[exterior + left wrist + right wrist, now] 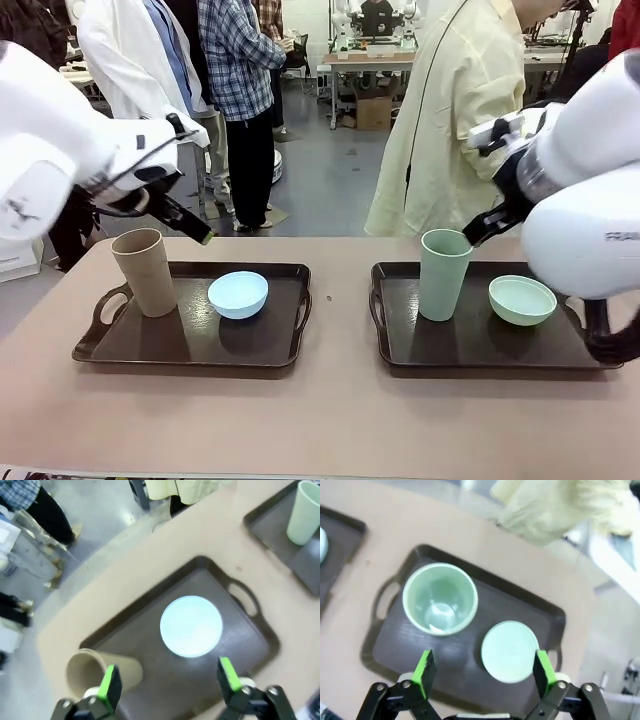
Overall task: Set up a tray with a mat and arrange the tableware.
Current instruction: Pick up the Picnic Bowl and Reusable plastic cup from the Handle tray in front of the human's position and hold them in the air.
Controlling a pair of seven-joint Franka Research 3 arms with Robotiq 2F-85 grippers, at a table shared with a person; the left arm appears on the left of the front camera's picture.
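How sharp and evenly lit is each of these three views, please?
Front view: crisp, evenly lit, soft shadows beside the tan cup. Left wrist view: soft throughout, the light blue bowl washed out to a flat disc. Right wrist view: slightly blurred, yet the inside of the pale green cup is readable.

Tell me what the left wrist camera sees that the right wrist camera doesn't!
Left wrist view: the tan cup, beside the whole light blue bowl on a dark tray, below the open left pincer. Right wrist view: the pale green bowl on the other tray, below the open right pincer. Both: the pale green cup, far off in the left wrist view, and the table. A pale sliver at the right wrist view's edge may be the light blue bowl.
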